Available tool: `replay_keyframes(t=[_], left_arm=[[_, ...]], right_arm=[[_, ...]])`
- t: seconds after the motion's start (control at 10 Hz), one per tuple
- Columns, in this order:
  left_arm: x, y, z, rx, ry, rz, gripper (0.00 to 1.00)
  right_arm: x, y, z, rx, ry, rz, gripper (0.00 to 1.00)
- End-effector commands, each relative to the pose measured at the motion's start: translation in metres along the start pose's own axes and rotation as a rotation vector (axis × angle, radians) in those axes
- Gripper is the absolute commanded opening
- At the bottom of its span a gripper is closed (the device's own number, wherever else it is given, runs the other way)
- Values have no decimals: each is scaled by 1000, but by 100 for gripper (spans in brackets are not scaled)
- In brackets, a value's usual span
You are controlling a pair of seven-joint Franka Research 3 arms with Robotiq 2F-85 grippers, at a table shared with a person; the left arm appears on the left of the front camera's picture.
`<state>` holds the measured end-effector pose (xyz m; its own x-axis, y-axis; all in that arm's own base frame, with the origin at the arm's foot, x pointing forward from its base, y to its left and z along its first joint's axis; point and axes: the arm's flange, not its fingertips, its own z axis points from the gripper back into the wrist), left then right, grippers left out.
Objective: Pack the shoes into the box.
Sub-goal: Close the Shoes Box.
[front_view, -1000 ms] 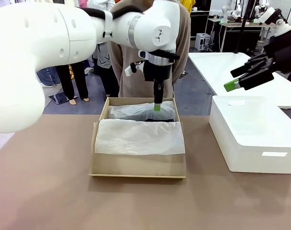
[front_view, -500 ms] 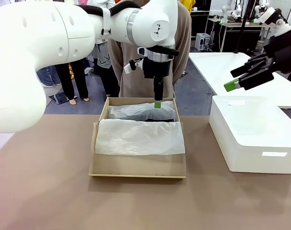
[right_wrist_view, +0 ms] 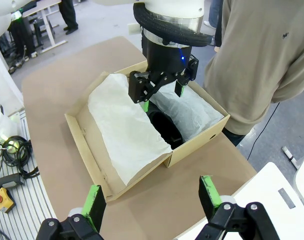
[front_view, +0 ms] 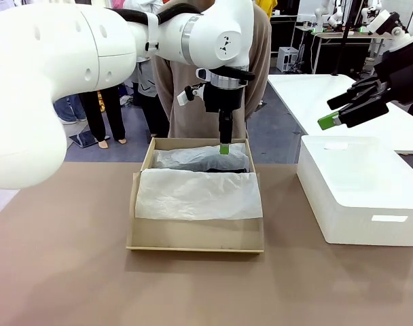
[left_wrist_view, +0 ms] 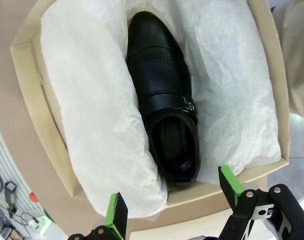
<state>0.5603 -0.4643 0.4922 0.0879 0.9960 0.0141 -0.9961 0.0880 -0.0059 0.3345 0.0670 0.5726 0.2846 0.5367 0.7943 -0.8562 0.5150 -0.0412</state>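
The left end effector (left_wrist_view: 174,199) hangs over the far-right corner of the cardboard box (front_view: 193,242), its fingers (left_wrist_view: 231,181) apart and empty. Directly below lies one black shoe (left_wrist_view: 162,95), bedded in white tissue paper (front_view: 196,193) along the far wall, heel under the fingers and toe towards the left wall. The fingers straddle its width. The right end effector (front_view: 342,117), also spread and empty, is well apart, over the white box (front_view: 359,197) near the surface's (front_view: 70,272) right edge.

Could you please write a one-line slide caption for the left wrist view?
Open left gripper above a black shoe nestled in tissue paper inside the box.
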Motion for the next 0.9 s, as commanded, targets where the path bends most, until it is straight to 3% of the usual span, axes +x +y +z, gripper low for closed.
replay_keyframes(t=[0.0, 0.1, 0.4, 0.6, 0.8], left_arm=[[0, 0, 0, 0, 0, 0, 100], [14, 13, 9, -61, 6, -185, 100], [77, 23, 30, -99, -42, -429, 100], [126, 28, 52, -149, -63, -661, 100], [163, 30, 66, -186, 7, -914, 100]], right_arm=[[0, -3, -1, 16, -23, 14, 100], [0, -3, -1, 16, -23, 14, 100], [0, -3, -1, 16, -23, 14, 100], [0, -3, -1, 16, -23, 14, 100], [0, -3, -1, 16, -23, 14, 100]])
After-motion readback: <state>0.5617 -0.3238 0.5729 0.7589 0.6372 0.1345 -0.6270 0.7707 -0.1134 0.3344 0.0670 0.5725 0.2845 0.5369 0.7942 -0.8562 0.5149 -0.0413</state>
